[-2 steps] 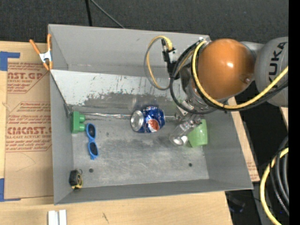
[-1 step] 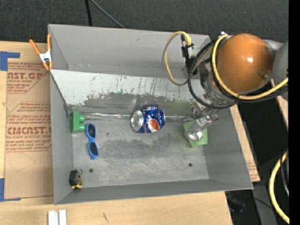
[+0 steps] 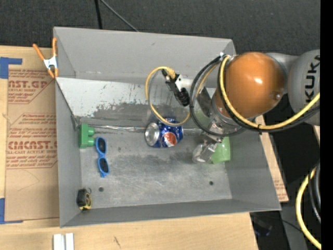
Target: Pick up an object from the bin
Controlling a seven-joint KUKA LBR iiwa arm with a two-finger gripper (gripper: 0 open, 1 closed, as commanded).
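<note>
My gripper (image 3: 204, 152) hangs low at the right side of the bin floor, its metal fingers pressed against the left side of a pale green block (image 3: 222, 152). Whether the block sits between the fingers is hidden by the wrist. A crushed blue soda can (image 3: 163, 133) lies on its side just left of the gripper, apart from it.
A green plastic piece (image 3: 86, 135) and blue toy sunglasses (image 3: 101, 156) lie at the left wall. A small black-and-yellow tape measure (image 3: 84, 198) sits in the near left corner. The arm's orange cover and yellow cables hang over the right part of the bin.
</note>
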